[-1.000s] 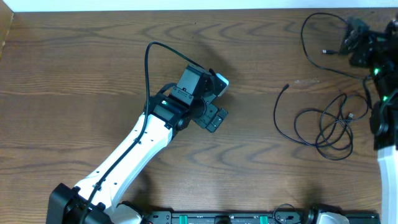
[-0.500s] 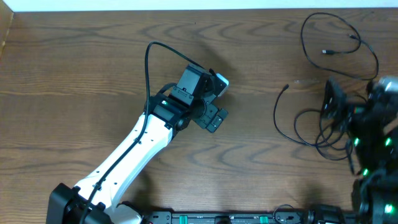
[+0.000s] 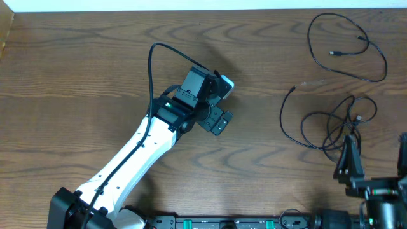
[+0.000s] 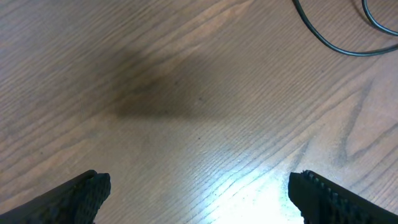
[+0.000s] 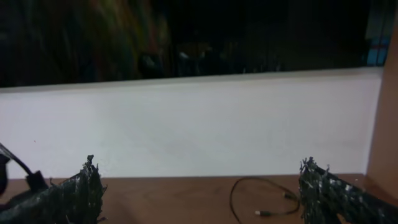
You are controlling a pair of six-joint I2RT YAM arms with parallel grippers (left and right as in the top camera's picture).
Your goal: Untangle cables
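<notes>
Cables: two lots of thin black cord at the right end of the wood-grain table point(image 3: 95, 63). Tangled bunch point(image 3: 348, 117): overlapping loops, long axis across the table, free tail pointing up-left to a small plug. Single loop point(image 3: 310, 38) lies beyond it by the far edge, not touching. Right gripper point(image 3: 375, 160) sits just nearside of the bunch, jaws spread wide, empty. Left gripper point(image 3: 224, 102) is well apart at mid-table, jaws spread wide, empty, with knurled black fingers.
</notes>
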